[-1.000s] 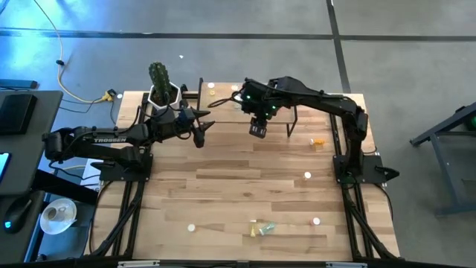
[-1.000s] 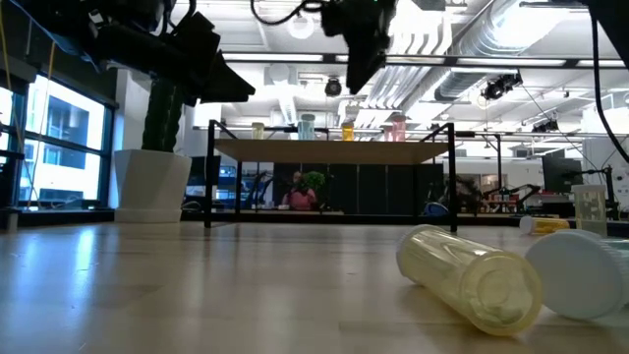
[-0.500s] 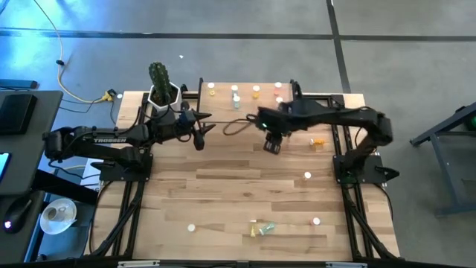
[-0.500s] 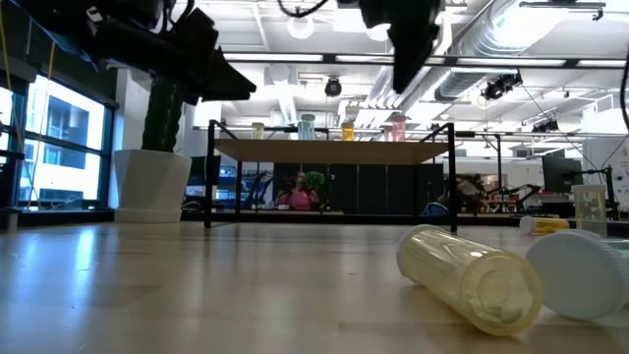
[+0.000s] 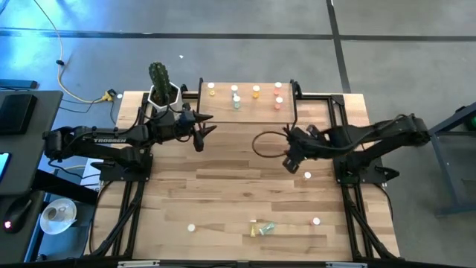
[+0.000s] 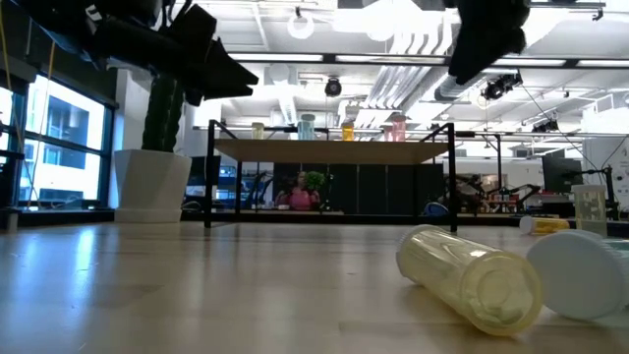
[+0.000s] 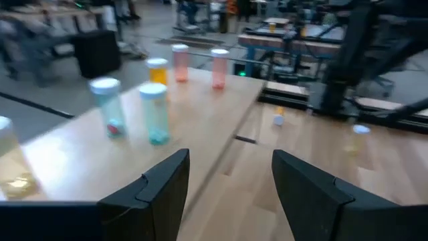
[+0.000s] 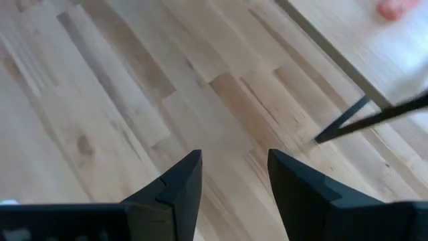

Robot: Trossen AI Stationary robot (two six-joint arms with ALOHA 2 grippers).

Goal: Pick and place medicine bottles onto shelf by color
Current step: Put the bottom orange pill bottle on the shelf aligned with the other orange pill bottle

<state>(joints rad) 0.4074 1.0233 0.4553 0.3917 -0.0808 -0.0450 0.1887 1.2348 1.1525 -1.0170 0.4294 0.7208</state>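
The shelf (image 5: 247, 109) stands at the table's far edge on thin black legs. Several white-capped medicine bottles (image 5: 256, 91) stand on it: yellow, blue-green, orange and pink (image 7: 219, 67). More bottles lie loose on the table: an orange one (image 5: 318, 141), a white-capped one (image 5: 307, 176), and a yellow and green pair (image 5: 261, 228) near the front edge. My left gripper (image 5: 208, 132) hovers open and about level at the shelf's left end (image 7: 229, 157). My right gripper (image 5: 288, 162) is open above bare table, just in front of the shelf's right end (image 8: 234, 155), pointing slantwise down.
A cactus in a white pot (image 5: 162, 91) stands at the far left, beside the shelf. A clear yellow bottle (image 6: 470, 279) lies on its side close to the low camera, next to a white cap (image 6: 582, 271). Two more caps (image 5: 191, 228) (image 5: 316, 221) sit near the front edge.
My right gripper has swung from above the shelf toward the table's right and near side, sinking a little and rolling at the wrist. It stays open with nothing between its fingers. The bottles on the shelf have kept their places.
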